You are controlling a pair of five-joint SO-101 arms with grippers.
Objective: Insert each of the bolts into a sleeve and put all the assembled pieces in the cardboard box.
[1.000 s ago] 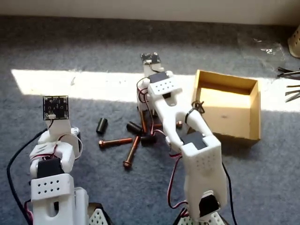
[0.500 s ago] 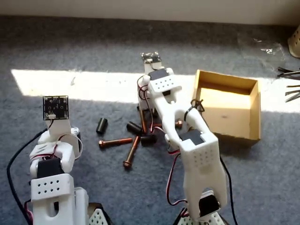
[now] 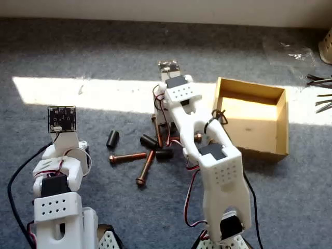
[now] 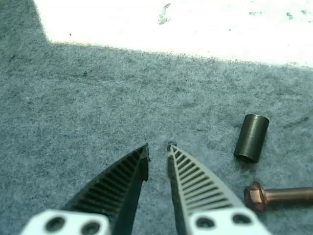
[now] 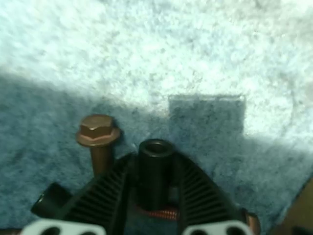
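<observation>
My right gripper is shut on a black sleeve, held upright just over the grey carpet. A copper bolt lies right beside it, and another black sleeve sits by the finger's base. In the high view, two bolts and loose sleeves lie on the carpet between the arms. The cardboard box stands at the right. My left gripper hovers low over bare carpet, open a narrow gap, with a sleeve and a bolt head off to one side.
A bright band of sunlight crosses the carpet behind the parts. Metal tools lie at the far right edge, with a clear plastic bag behind the box. The right arm stretches over the parts pile.
The right arm has shifted slightly, its elbow easing left and its wrist edging toward the front over the pile. The left arm has stayed put.
</observation>
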